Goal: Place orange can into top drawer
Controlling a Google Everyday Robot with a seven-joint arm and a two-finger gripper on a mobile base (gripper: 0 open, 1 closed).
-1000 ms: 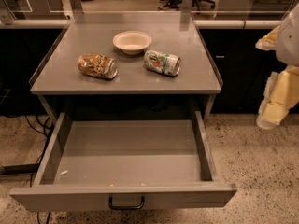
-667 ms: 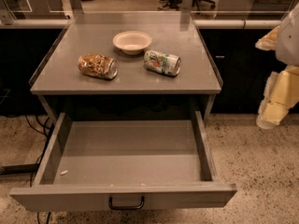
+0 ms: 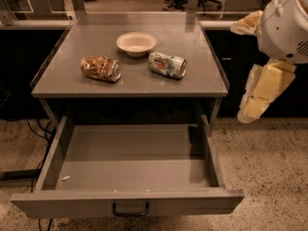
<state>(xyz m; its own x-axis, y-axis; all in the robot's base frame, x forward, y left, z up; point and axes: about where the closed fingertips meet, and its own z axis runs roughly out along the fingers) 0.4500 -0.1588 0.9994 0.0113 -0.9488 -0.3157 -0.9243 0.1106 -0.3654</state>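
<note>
The claw (image 3: 255, 102) is held off the right side of the bench (image 3: 130, 83), out past its edge and apart from it, well above the level of the bench top. It is hung from a rounded white arm housing (image 3: 286, 23) at the upper right and is pointed downward and slightly leftward, toward the speckled floor (image 3: 269, 177). The claw is fully apart; nothing is seen clasped in it. The orange can (image 3: 100, 68) is found well to the left of the claw, laid on its side on the bench top, with its shiny end turned toward the claw. Between it and the claw, a white and green can (image 3: 167, 64) is also laid on its side, apart from the orange can. A pale bowl (image 3: 136, 43) is set upright farther back, behind the gap between the two cans. The top drawer (image 3: 72, 207) is pulled fully out, below and to the left of the claw, with its dark curved handle (image 3: 130, 211) at the middle of the front panel. A small pale scrap (image 3: 66, 178) is seen on the drawer's floor, at the corner farthest from the claw.
</note>
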